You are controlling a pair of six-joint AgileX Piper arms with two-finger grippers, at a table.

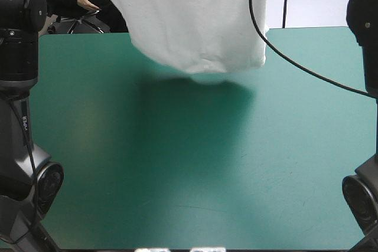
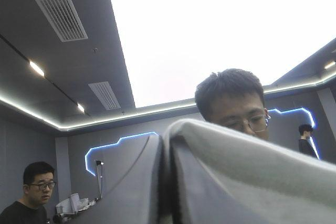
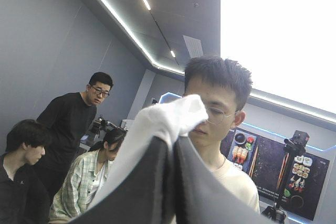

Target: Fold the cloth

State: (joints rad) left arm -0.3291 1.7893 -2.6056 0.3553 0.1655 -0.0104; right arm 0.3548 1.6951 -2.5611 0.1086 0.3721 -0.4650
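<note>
High view showed the teal-green table (image 1: 177, 199) with its cover smooth and unevenly lit, and a few faint scuffs toward the near right corner. The T-shirt (image 1: 195, 22) hung lifted over the far middle of the table, a white sheet that ran up out of sight. Its bunched lower hem sat low over the cover, and whether the lowest fold touched it could not be told. A broad soft shadow (image 1: 195, 107) lay on the cover under the hem and spread toward the table's centre. From that shadow to the near edge, and out to both side edges, the cover lay open. The left arm (image 1: 20, 87) stood along the left edge and the right arm (image 1: 363, 33) along the right edge, both well apart from the hanging cloth. In the left wrist view the left gripper (image 2: 164, 139) had its black fingers pressed together on a fold of the T-shirt, the cloth draping over one finger. In the right wrist view the right gripper (image 3: 173, 141) was likewise clamped on the T-shirt, with a white tuft standing above the fingertips.
</note>
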